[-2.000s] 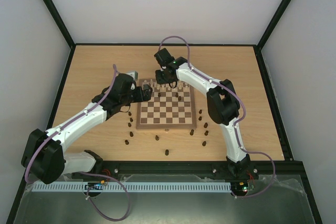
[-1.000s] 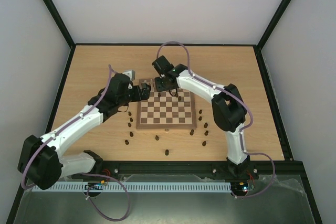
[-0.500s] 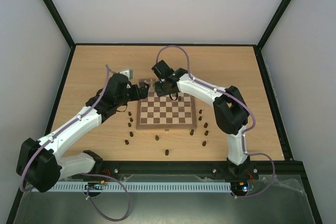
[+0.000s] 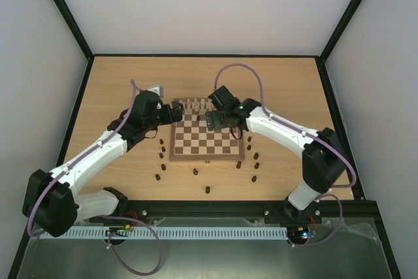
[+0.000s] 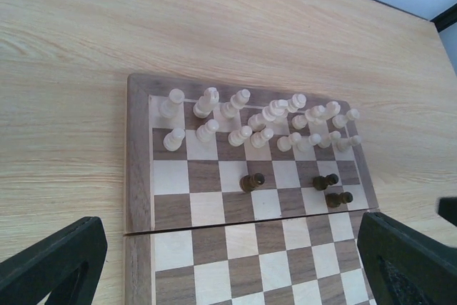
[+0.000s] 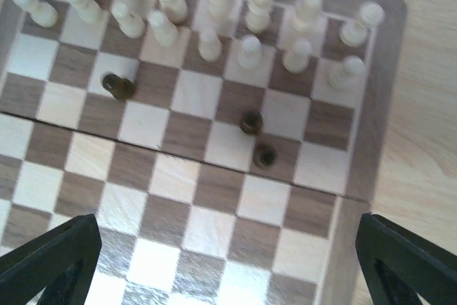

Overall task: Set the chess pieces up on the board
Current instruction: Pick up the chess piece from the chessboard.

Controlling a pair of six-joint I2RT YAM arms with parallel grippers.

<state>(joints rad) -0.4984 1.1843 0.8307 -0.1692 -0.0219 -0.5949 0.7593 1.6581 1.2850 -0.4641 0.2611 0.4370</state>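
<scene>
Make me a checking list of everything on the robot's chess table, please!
Surface: light wooden table.
Job's things: board lies flat; cream pieces fill its two far rows; three dark pieces stand on squares just in front of them; more dark pieces wait on the table around it.
Clutter: nothing seen.
Grippers: left gripper and right gripper both open, empty, over the board.
Cables: a purple cable follows the left arm; a second cable loops above the right arm.
Surroundings: white walls, black frame posts.
</scene>
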